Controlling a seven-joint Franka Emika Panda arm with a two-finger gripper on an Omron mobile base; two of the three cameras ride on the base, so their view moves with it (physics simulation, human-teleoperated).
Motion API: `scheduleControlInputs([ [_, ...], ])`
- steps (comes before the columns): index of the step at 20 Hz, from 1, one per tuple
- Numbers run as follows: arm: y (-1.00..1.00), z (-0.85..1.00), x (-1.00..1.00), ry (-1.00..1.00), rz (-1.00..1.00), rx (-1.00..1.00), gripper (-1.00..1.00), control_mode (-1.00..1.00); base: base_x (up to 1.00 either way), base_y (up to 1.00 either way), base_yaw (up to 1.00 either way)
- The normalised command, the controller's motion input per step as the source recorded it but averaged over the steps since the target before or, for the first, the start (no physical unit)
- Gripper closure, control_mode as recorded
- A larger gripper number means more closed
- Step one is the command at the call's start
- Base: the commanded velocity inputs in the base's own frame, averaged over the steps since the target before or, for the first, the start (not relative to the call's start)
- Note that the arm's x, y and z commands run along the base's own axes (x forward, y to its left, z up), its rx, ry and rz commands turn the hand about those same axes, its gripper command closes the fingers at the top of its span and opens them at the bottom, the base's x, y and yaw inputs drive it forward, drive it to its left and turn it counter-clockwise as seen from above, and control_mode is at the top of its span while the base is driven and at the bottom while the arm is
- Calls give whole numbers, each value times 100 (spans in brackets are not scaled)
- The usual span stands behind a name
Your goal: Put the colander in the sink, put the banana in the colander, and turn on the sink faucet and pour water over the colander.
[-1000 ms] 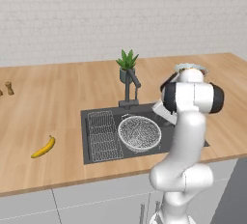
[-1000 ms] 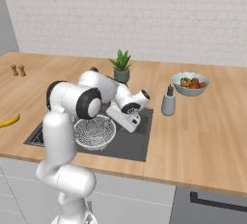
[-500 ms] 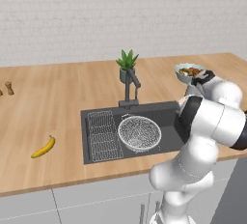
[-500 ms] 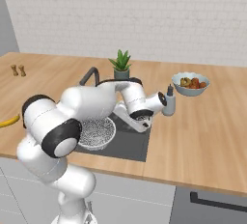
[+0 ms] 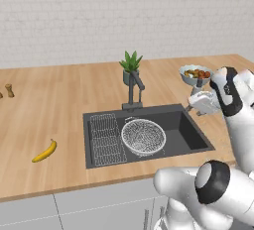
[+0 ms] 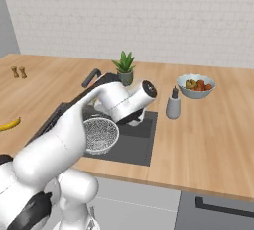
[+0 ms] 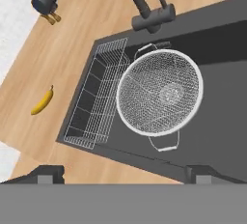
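The silver mesh colander (image 5: 143, 136) (image 7: 159, 92) sits upright in the dark sink (image 5: 191, 130), beside the wire rack (image 5: 105, 137). The yellow banana (image 5: 44, 151) (image 7: 42, 101) lies on the wooden counter left of the sink, also seen at the left edge as the banana (image 6: 10, 124). The dark faucet (image 5: 134, 87) (image 7: 144, 6) stands behind the basin. My gripper (image 7: 123, 174) hangs open and empty above the sink's front right, looking down on the colander. In the left base view the gripper (image 5: 200, 104) hovers over the basin's right rim.
A potted plant (image 5: 130, 65) stands behind the faucet. A white fruit bowl (image 5: 195, 74) and a grey soap bottle (image 6: 172, 106) are right of the sink. Small brown shakers (image 5: 7, 91) sit far left. My arm arches over the sink in the right base view.
The arm has swung: its elbow dropped and moved toward the camera, and the hand rose to the right above the sink. Colander and banana have not moved. The jaws stayed open.
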Motion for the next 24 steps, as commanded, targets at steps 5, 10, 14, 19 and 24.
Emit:
scheduleControlInputs([
  [5, 100, 94, -71, 2, 0, -30, -100, -100, 0, 0, 0],
  [10, 100, 72, -81, 10, 0, -18, -100, -100, 0, 0, 0],
  [14, 100, 45, -81, 15, 0, -9, -100, -100, 0, 0, 0],
  [19, 100, 8, -33, 3, -6, 0, -100, -100, 0, 0, 0],
  [24, 100, -10, 0, 1, -20, -3, -100, -100, 0, 0, 0],
])
